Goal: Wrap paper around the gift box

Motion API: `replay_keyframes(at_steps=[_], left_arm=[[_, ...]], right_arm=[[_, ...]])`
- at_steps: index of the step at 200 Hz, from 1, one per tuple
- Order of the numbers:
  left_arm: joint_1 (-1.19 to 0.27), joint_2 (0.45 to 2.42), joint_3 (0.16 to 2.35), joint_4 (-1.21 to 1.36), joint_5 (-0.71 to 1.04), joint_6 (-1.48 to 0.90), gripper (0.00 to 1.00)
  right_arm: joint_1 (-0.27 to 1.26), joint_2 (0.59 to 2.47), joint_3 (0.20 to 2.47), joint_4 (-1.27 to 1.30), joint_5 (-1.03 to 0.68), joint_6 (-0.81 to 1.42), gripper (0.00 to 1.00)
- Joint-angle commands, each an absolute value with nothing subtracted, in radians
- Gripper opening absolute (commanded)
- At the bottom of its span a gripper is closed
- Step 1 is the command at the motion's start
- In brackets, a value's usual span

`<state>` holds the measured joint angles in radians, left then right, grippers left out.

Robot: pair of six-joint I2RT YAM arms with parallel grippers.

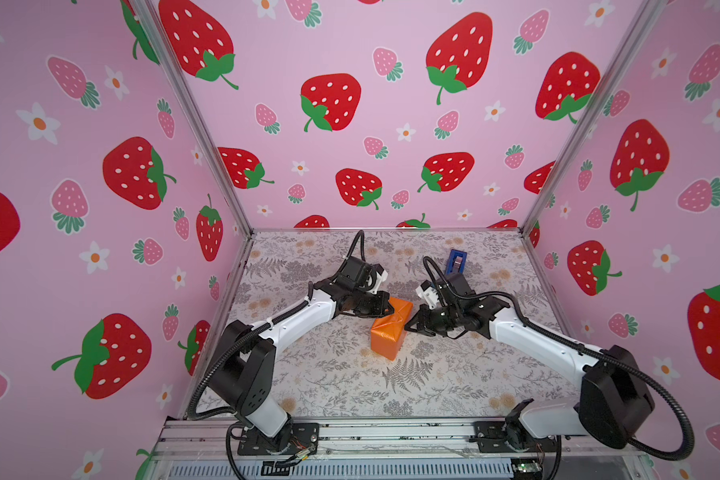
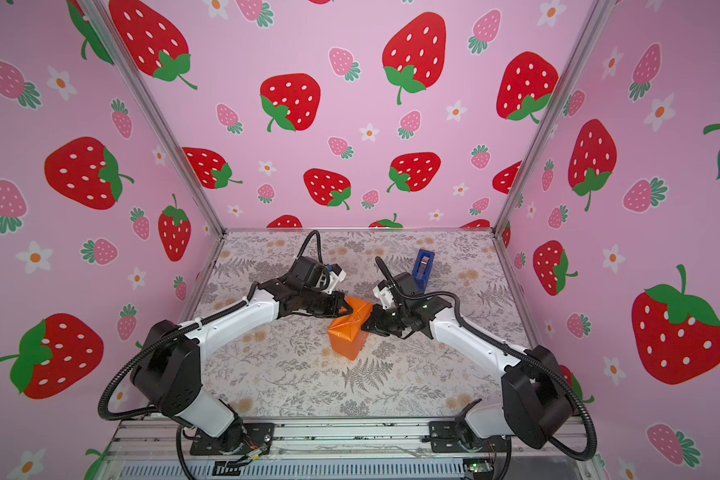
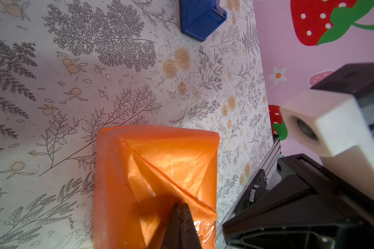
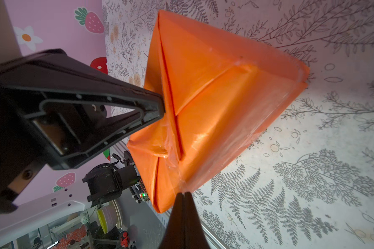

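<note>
The paper [image 1: 385, 336] [image 2: 346, 336] is folded glossy orange side out into a closed parcel on the table's middle. Its triangular flaps and folds show in the left wrist view [image 3: 160, 163] and the right wrist view [image 4: 225, 97]. The gift box is hidden inside it. My left gripper [image 1: 391, 309] [image 2: 348, 309] [image 3: 181, 203] is shut, and its tip rests on the parcel's folded far end. My right gripper [image 1: 408, 326] [image 2: 365, 326] [image 4: 184, 193] is shut too, with its tip touching the parcel's right edge. Nothing sits between either pair of jaws.
A blue tape dispenser [image 1: 456, 262] [image 2: 423, 268] [image 3: 201, 19] stands behind the right arm near the back of the floral table [image 1: 433, 382]. Pink strawberry walls close the back and both sides. An aluminium rail [image 1: 391, 432] carries both arm bases at the front edge.
</note>
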<state>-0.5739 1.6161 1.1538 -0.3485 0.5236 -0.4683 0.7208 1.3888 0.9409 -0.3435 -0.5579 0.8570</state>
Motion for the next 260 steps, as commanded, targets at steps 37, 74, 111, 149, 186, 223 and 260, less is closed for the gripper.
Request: replay_keyframes(at_steps=[37, 74, 111, 149, 186, 223, 260], left_arm=[[-0.583, 1.638, 1.122, -0.451, 0.477, -0.46, 0.0], [-0.583, 1.639, 1.126, -0.459, 0.474, -0.457, 0.0], [-0.583, 1.646, 1.13, -0.462, 0.472, -0.459, 0.0], [-0.583, 1.645, 1.134, -0.468, 0.472, -0.457, 0.0], [-0.583, 1.647, 1.134, -0.47, 0.472, -0.459, 0.0], [-0.582, 1.645, 1.132, -0.469, 0.471, -0.46, 0.0], [-0.583, 1.643, 1.129, -0.469, 0.469, -0.46, 0.0]], right_arm=[[0.736, 1.427, 0.908, -0.253, -0.56, 0.886, 0.0], [0.736, 1.411, 0.894, -0.26, -0.553, 0.886, 0.0], [0.736, 1.382, 0.909, -0.285, -0.546, 0.884, 0.0], [0.736, 1.382, 0.916, -0.287, -0.546, 0.884, 0.0], [0.738, 1.389, 0.911, -0.292, -0.547, 0.881, 0.0], [0.738, 1.372, 0.925, -0.315, -0.53, 0.881, 0.0], [0.737, 1.357, 0.921, -0.313, -0.515, 0.89, 0.0]])
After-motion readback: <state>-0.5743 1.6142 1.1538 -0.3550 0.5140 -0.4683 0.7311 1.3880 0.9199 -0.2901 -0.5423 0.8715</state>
